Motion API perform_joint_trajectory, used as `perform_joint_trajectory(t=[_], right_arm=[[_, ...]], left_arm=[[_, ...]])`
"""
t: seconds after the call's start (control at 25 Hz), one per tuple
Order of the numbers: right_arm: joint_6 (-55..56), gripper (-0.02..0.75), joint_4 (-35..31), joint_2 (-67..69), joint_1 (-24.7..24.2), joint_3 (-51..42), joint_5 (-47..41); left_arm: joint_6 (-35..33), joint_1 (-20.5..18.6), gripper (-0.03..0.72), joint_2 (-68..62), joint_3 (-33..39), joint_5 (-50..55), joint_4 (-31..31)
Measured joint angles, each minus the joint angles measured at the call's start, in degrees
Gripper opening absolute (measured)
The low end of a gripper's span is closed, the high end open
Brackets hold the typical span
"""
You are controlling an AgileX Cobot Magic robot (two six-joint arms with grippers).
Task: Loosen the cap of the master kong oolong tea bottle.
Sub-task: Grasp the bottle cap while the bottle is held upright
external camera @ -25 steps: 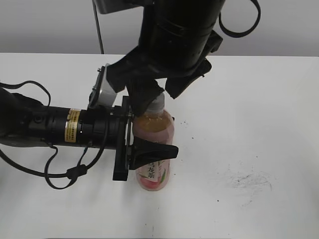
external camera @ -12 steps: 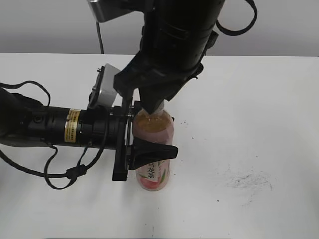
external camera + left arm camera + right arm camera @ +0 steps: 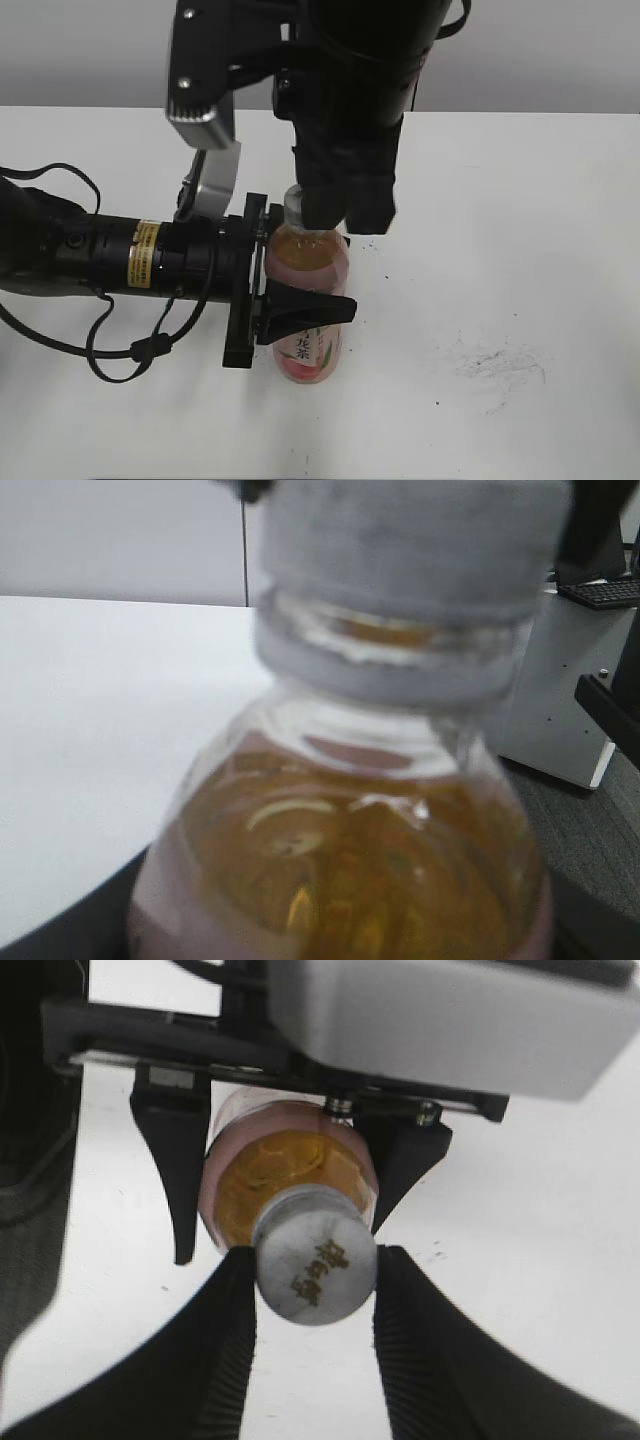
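I have the bottle (image 3: 307, 300) standing just left of centre in the exterior view, my left gripper (image 3: 300, 308) clamped around its label. In the right wrist view my right gripper (image 3: 313, 1285) has its ribbed fingers (image 3: 232, 1335) pressed on either side of the cap (image 3: 315, 1269). The bottle looks nearly full, so I judge it heavy, with thin walls that give. The cap is stiff; its ribbed sides are where I'd grip.
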State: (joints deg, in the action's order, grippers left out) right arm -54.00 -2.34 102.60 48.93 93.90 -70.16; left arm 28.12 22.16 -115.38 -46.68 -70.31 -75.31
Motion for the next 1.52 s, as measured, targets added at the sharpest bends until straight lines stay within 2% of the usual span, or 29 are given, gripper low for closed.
perform_joint_trajectory(t=[0.36, 0.52, 0.64, 0.96, 1.4, 1.52], right_arm=[[-47.9, 0.273, 0.8, 0.5, 0.0, 1.8, -0.3], [-64.2, 0.272, 0.8, 0.6, 0.0, 1.9, -0.1], [-72.0, 0.272, 0.8, 0.6, 0.0, 1.9, 0.0], [-84.2, 0.272, 0.1, 0.3, 0.0, 1.9, 0.1], [-84.8, 0.272, -1.6, -2.0, 0.1, 2.3, 0.2], [-82.3, 0.271, -0.3, -2.0, 0.1, 2.3, 0.2]], left_arm=[[-0.1, 0.0, 0.445, 0.0, 0.0, -0.1, 0.1], [-0.1, 0.0, 0.445, 0.0, 0.0, -0.1, 0.1], [-0.1, 0.0, 0.445, 0.0, 0.0, -0.1, 0.2], [-0.1, 0.0, 0.445, 0.0, 0.0, -0.1, 0.1], [0.7, 0.1, 0.445, 0.0, 0.0, 0.3, 0.8], [0.8, 0.1, 0.445, 0.0, 0.0, 0.3, 0.8]])
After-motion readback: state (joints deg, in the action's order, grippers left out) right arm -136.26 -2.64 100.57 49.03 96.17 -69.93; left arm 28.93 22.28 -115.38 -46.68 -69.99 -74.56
